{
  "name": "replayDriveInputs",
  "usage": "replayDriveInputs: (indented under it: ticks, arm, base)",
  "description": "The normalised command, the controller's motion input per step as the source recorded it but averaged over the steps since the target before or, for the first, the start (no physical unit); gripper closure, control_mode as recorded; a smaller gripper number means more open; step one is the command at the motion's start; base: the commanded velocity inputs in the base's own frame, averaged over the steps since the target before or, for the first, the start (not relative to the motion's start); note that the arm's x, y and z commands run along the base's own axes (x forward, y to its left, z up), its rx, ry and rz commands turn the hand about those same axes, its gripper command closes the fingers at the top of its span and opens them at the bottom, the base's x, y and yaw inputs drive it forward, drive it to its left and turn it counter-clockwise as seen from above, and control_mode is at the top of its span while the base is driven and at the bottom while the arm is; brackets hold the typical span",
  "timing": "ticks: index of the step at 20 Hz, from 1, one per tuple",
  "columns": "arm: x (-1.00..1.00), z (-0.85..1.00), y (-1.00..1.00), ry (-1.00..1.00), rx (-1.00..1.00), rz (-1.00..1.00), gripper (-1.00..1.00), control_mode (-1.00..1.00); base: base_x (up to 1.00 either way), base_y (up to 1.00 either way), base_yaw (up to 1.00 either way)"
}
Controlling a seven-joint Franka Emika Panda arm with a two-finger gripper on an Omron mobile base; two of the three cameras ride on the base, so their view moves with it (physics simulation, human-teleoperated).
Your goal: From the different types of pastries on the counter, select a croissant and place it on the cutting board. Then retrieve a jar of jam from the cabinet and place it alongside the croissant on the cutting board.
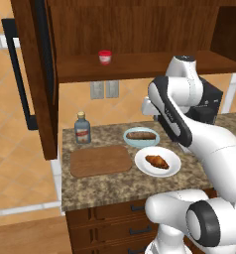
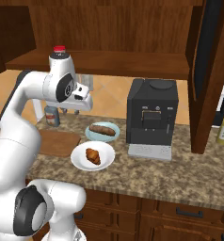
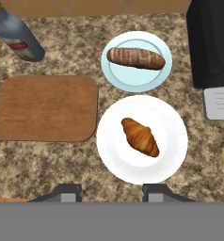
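bottle (image 3: 17, 38) red label, text unreadable

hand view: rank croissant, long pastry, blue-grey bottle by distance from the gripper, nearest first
Gripper sits at the bottom edge, over the counter.
1. Croissant, on the white plate just ahead of the fingertips.
2. Long pastry, on the pale blue plate beyond the white one.
3. Blue-grey bottle, far top-left corner, past the cutting board.

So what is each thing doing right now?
Croissant: on the white plate.
Long pastry: on the blue plate.
Cutting board: bare.
Jam jar: on the cabinet shelf.
Cabinet door: open.
Pincer: open, holding nothing.
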Motion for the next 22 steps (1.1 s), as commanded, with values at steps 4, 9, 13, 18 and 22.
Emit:
replayDriveInputs:
  ticks: [4, 9, 13, 18, 22]
  arm:
    - [-0.01, -0.06, -0.07, -0.01, 0.00, 0.04, -1.00, -1.00]
    - [-0.16, -0.32, -0.68, 0.00, -0.01, 0.15, -1.00, -1.00]
    - [-0.23, -0.57, -0.24, 0.06, -0.06, 0.10, -1.00, -1.00]
    - [-0.14, -0.52, 0.15, 0.01, -0.13, 0.17, -1.00, -1.00]
    - [0.00, -0.60, 0.20, 0.06, -0.13, 0.21, -1.00, -1.00]
  base:
    - [0.00, 0.00, 0.00]
    - [0.00, 0.00, 0.00]
    - [0.00, 0.00, 0.00]
    - [0.00, 0.00, 0.00]
    - [0.00, 0.00, 0.00]
